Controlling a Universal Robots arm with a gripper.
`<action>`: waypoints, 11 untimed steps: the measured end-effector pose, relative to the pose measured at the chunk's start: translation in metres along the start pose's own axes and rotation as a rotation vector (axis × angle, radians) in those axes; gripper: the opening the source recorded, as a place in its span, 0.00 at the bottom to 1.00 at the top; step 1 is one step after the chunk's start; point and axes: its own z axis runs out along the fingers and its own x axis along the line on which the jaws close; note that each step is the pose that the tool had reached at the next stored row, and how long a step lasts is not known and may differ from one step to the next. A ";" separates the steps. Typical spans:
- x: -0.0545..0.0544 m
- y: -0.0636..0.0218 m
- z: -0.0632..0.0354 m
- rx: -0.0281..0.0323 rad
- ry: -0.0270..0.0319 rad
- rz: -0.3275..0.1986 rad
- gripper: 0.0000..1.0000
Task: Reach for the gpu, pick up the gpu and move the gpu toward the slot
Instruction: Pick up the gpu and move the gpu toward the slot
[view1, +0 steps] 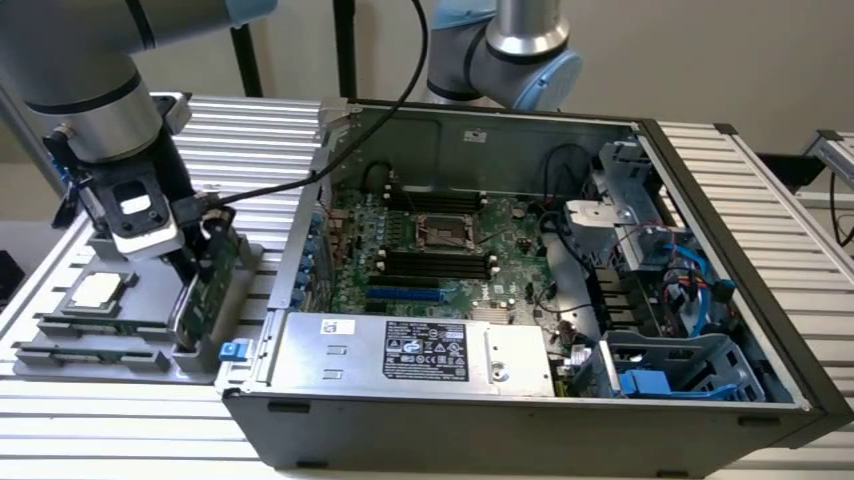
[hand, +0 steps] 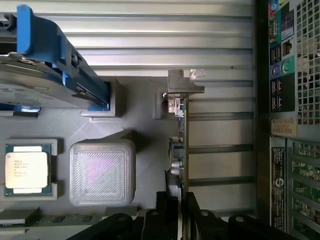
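Wrist view, item one: graphics card (hand: 181, 145), green, seen edge-on, standing upright in a holder of the grey tray (hand: 135, 125), with its metal bracket (hand: 182, 85) at the far end from the hand (hand: 178, 220). The hand is drawn in narrow, its jaws pressed to the two faces of the card's near end, and appears to grip it. The card has not yet left its holder.

Handling, by judgement: light, thin and stiff, but fragile, with exposed parts on one face. Best held across the flat faces near an edge, kept upright and not twisted.

Tray, other contents: processor (hand: 26, 170) in a square recess; hard drive (hand: 40, 85) with blue rails, propped on edge; one blank ribbed block (hand: 102, 172).

Exterior view: tray (view1: 134, 355) on the ribbed metal desk (view1: 747, 200), just beside the open computer case (view1: 534, 430). The case holds a motherboard (view1: 441, 250), a power supply (view1: 400, 350) and a blue drive cage (view1: 667, 375).
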 end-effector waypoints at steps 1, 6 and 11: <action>0.000 0.0000 -0.0011 -0.0014 0.0015 0.000 0.26; -0.002 0.0001 -0.0094 -0.0083 0.0092 0.001 0.26; -0.004 0.0001 -0.0209 -0.0126 0.0190 0.001 0.26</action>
